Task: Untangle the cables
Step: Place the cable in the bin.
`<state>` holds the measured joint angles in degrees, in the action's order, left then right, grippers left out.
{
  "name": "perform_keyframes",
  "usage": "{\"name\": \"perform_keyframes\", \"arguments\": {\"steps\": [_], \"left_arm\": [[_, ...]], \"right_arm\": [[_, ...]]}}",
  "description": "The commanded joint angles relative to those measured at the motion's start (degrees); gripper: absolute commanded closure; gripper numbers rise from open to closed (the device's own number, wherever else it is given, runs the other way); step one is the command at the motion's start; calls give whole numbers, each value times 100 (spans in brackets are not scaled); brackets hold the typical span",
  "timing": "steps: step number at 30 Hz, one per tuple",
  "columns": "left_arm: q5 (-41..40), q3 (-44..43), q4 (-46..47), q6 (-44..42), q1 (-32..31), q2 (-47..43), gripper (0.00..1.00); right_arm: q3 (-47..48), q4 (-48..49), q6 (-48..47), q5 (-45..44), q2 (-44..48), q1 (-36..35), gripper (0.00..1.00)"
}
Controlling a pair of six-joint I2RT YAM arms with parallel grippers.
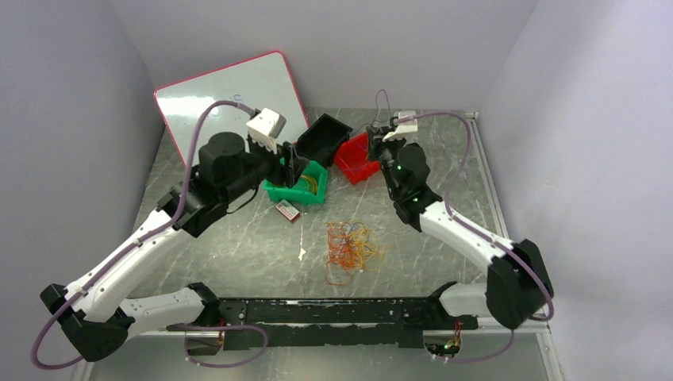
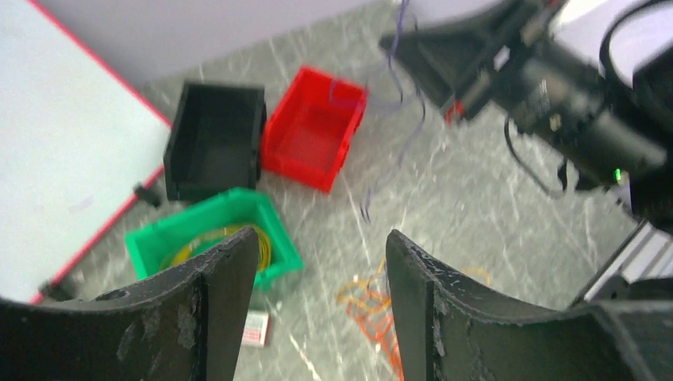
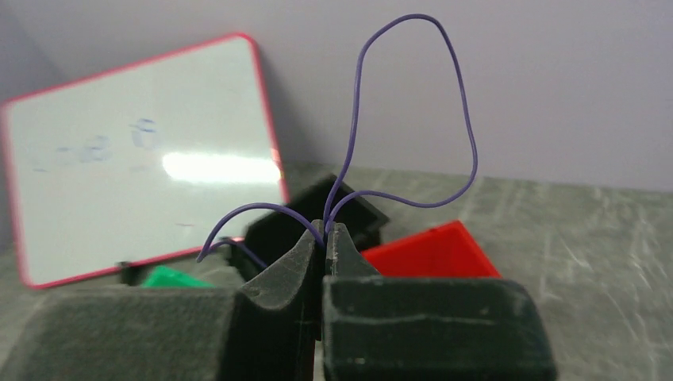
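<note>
Nearest the bases, the main tangle of orange, red and yellow cables [image 1: 353, 244] is lying on the table [image 1: 238, 246] with neither arm touching it, so you're mid-task at best. Further in, your left gripper [image 2: 317, 270] is hovering just by the green bin [image 2: 147, 242], jaws standing apart with nothing between them. Yellow cables [image 2: 238, 236] are sitting coiled in that bin. Beyond it, your right gripper [image 3: 325, 238] is pinching a single purple cable [image 3: 356, 95], jaws closed tight on it. That cable is dangling well clear of the tangle, roughly above the red bin [image 1: 355, 161]. The black bin [image 1: 321, 136] and whiteboard [image 1: 230, 91] are sitting furthest back. My read: you're sorting one strand at a time and are now carrying purple to a bin. Next you're needing to lower it over a bin (can't tell which) and release. Then send the free left gripper to the tangle for one outer loop, lifting slowly so it isn't dragging the rest.
</note>
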<state>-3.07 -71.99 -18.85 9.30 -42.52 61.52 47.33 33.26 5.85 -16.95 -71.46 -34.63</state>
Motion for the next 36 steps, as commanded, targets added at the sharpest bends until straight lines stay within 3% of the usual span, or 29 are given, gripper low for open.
{"name": "perform_keyframes", "arguments": {"steps": [1,7,15,21,36], "left_arm": [[-67,559,-275,475,48,-221,35],[305,1186,0,689,79,-460,32],[129,1170,106,44,244,-187,34],[360,1192,496,-110,626,14,34],[1346,1361,1096,-271,1878,556,40]], "right_arm": [[208,794,-195,20,-685,589,100],[440,2097,-799,520,-1966,1287,100],[977,3704,-1526,854,-3625,1592,100],[1368,3688,-1989,1233,-4120,1672,100],[636,2705,-2664,2055,-3845,1666,100]]}}
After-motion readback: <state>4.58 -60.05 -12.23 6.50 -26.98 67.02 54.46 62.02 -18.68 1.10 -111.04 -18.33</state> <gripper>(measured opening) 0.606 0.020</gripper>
